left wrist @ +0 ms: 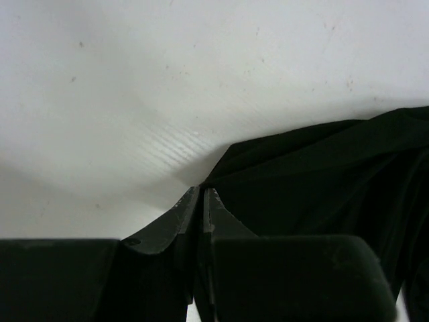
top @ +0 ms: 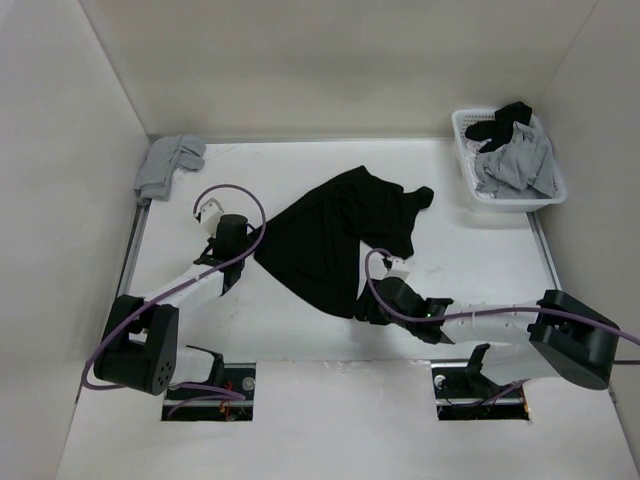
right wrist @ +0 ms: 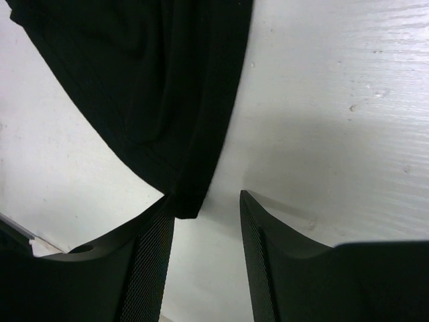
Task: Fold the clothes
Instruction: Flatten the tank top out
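Left arm (top: 140, 355): bolted at the near edge, closest to where I stand, reaching out over the tabletop (top: 470, 260) toward the middle.
Grey heap (top: 170, 165): a light grey garment bunched in the far-left corner, well apart from the work.
Left fingers (left wrist: 198, 204): pressed together with no gap showing. The garment's left corner draws up to a peak right at their tips, so I judge they have a pinch of it.
Black garment (top: 330, 240): lies mid-tabletop between the two arms, crumpled, ridged with loose creases and seemingly doubled over itself in places.
Progress: early, by my reckoning. No neat fold shows, and the cloth is neither spread flat nor squared. Flattening it, bringing the sides in and folding it over all look left to do.
Long axis: runs on a diagonal, from the near-left edge strung between the two sets of fingers up to the far right, where a narrower end points toward the basket.
Right fingers (top: 368, 308): partly open, holding nothing. The garment's near tip lies at the inner side of one finger, touching or nearly so.
White basket (top: 520, 205): far right, holding grey and black cloth, apart from the garment.
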Robot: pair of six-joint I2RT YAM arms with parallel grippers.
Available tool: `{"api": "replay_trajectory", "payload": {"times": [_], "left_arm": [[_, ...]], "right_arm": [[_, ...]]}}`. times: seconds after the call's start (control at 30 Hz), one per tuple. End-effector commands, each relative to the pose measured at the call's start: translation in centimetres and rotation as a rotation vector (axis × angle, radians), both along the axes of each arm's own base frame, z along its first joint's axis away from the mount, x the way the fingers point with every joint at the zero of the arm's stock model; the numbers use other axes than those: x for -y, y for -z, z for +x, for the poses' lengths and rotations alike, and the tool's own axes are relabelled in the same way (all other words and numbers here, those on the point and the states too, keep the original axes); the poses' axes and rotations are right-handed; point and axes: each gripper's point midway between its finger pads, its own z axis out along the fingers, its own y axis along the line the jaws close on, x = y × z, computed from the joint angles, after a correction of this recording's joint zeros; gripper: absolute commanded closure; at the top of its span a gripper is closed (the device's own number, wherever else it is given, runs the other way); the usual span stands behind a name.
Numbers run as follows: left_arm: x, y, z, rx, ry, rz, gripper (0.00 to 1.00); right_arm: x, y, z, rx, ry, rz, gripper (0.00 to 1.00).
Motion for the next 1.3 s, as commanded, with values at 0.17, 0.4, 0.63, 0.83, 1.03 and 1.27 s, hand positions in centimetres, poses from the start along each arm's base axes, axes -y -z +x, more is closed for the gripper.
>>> {"api": "replay_trajectory", "payload": {"times": [0.17, 0.4, 0.63, 0.83, 1.03, 1.27], "left_arm": [[0.8, -1.2, 0.4, 0.060, 0.028, -0.073, 0.96], [1.1, -1.1, 0.4, 0.058, 0.036, -0.073, 0.96], [1.2, -1.9, 0.4, 0.078, 0.038, -0.078, 0.96], [1.9, -8.9, -0.6, 0.224, 0.069, -0.161, 0.99], [0.4, -27.6, -6.0, 0.616, 0.072, -0.305, 1.00], [-2.6, -46.2, -14.9, 1.021, 0.071, -0.392, 0.99]], "right_arm": [[-2.7, -1.2, 0.2, -0.012, -0.020, 0.113, 0.58], [-3.3, -1.2, 0.2, -0.028, -0.041, 0.126, 0.66], [-2.2, -0.9, 0.6, -0.026, 0.002, 0.119, 0.90], [-0.2, -8.3, 1.6, 0.163, 0.043, 0.187, 1.00], [7.5, -25.8, 0.2, 0.489, 0.115, 0.244, 1.00], [16.3, -45.4, -1.1, 0.814, 0.227, 0.228, 1.00]]}}
